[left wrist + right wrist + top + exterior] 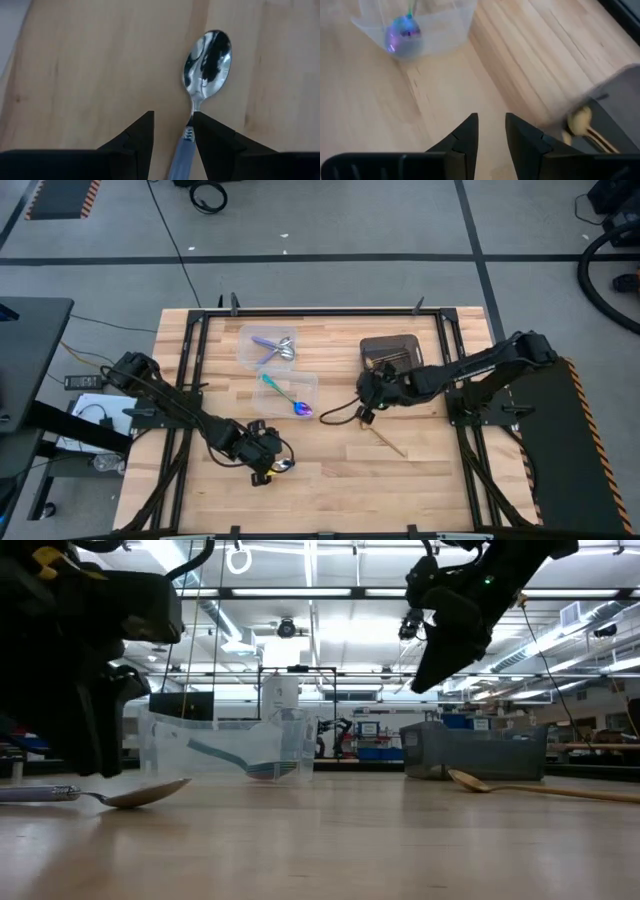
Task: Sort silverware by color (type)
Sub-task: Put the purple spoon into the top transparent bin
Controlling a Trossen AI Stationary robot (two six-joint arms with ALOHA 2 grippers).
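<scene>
The lavender-handled spoon with a polished silver bowl (206, 62) lay flat on the pale wooden table (330, 480), approx. 7 o'clock from centre. The left gripper (172, 131) sat over its neck, fingers parted w/ nothing clamped yet, handle running between them, close to the right one. Risk, imo: the spoon sat off-centre, so closing could skid it away. The right gripper (366, 415) hovered empty, fingers apart, near a gold spoon (383, 438) at 4 o'clock.

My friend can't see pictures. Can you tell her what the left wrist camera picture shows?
A shiny silver spoon with a lavender handle lies on the wooden table. The left gripper is right over its handle, its two dark fingers a little apart, and the handle runs between them, close to the right one.
</scene>
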